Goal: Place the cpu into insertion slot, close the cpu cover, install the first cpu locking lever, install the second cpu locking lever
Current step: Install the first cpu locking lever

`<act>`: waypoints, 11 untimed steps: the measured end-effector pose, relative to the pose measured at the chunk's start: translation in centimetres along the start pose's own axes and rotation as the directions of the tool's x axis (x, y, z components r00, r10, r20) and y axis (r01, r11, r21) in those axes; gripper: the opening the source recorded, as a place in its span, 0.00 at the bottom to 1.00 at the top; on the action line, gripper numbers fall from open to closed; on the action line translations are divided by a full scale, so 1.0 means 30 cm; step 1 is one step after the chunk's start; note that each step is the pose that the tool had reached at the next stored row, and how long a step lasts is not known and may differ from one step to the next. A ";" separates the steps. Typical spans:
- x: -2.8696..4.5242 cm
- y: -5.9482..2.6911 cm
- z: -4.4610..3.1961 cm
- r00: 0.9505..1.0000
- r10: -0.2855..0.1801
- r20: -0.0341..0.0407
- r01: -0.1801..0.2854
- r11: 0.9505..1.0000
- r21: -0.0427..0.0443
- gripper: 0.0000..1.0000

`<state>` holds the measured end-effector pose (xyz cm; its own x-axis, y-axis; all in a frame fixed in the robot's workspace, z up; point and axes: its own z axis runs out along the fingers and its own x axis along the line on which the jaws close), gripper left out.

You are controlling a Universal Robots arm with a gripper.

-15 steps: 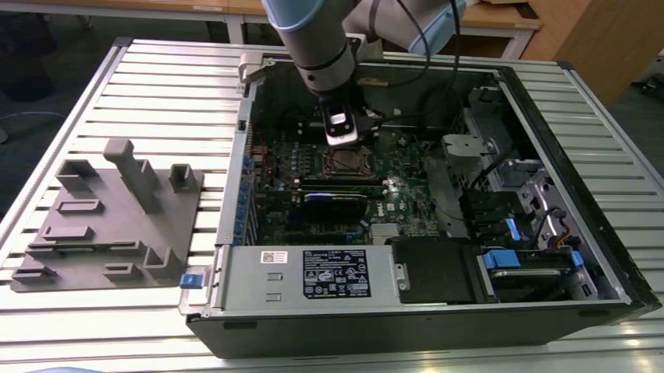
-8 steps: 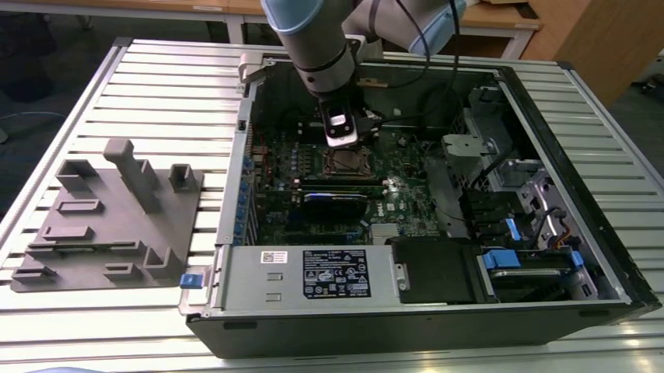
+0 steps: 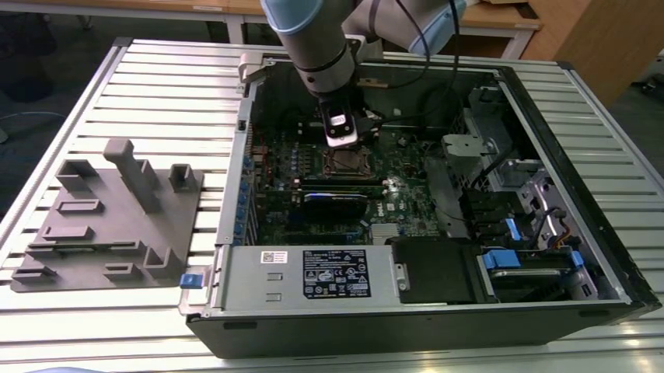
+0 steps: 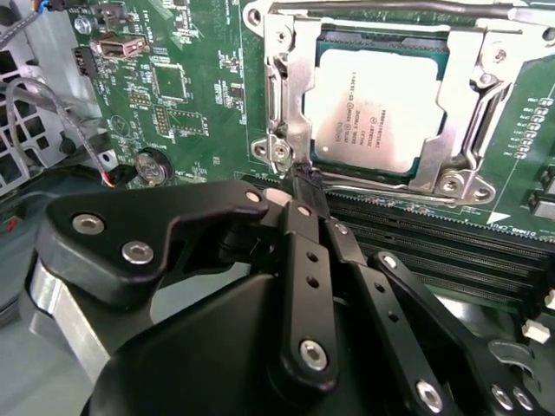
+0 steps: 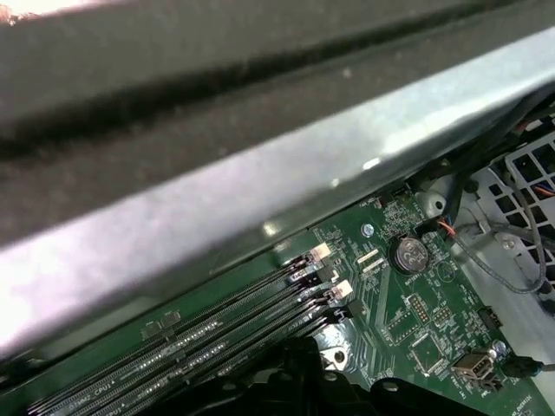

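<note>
The cpu, a silver-grey square chip, lies flat in the insertion slot on the green motherboard. The cpu cover, a silver frame plate, lies closed around the chip, which shows through its window. Thin wire locking levers run along two opposite sides of the socket, one beside the memory slots and one on the far side. My gripper is shut, its black tips down at the socket corner, right where the nearer lever ends. In the exterior view the gripper hangs just above the socket inside the open case.
Long black memory slots run beside the socket. A coin battery and loose cables sit near the case wall. A power supply and drive bays fill the case front. A grey fixture lies on the slatted table.
</note>
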<state>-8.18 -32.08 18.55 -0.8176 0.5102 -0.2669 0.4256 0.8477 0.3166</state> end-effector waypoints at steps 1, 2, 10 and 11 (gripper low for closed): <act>-0.002 0.002 -0.006 1.000 0.000 0.000 0.000 1.000 0.000 0.11; -0.004 0.004 -0.014 1.000 0.000 0.000 0.000 1.000 0.001 0.11; -0.017 0.020 -0.058 1.000 0.000 0.000 0.000 1.000 0.001 0.11; -0.017 0.020 -0.058 1.000 0.000 0.000 0.000 1.000 0.001 0.11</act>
<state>-8.18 -32.09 20.46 -0.8177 0.5100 -0.2670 0.4257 0.8480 0.3158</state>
